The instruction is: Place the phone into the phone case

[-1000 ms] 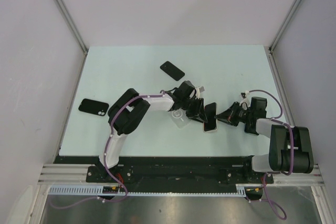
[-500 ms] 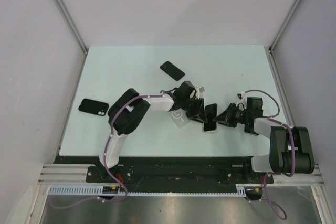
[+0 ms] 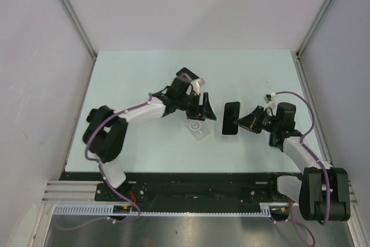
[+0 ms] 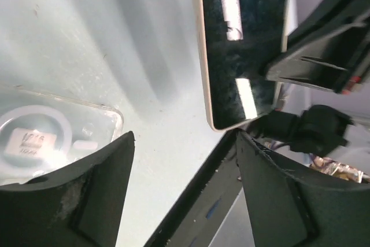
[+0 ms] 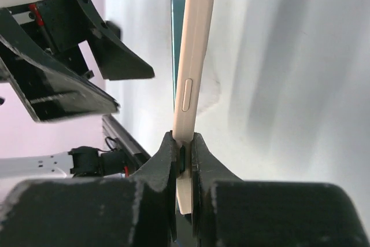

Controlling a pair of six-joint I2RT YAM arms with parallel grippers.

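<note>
Pale mint table [image 3: 144, 79] on my screen, boxed in by plain grey walls [image 3: 202, 4] with metal posts at the corners. The phone [image 3: 231, 118] is held just right of the table's centre, long axis running 12 to 6, glossy black screen up. From the right wrist it shows a cream rim [image 5: 193, 56] with a slim side button. The right gripper [image 3: 241, 122] is clamped on the phone's 3 o'clock edge, fingers [image 5: 165, 160] pinching across its thickness. The phone is clear of the table. The clear phone case [image 3: 198, 129] lies flat at the phone's 8 o'clock, near but apart. The left gripper [image 3: 206, 108] hovers at the phone's 9 o'clock, fingers [image 4: 87, 195] spread wide, nothing between them.
</note>
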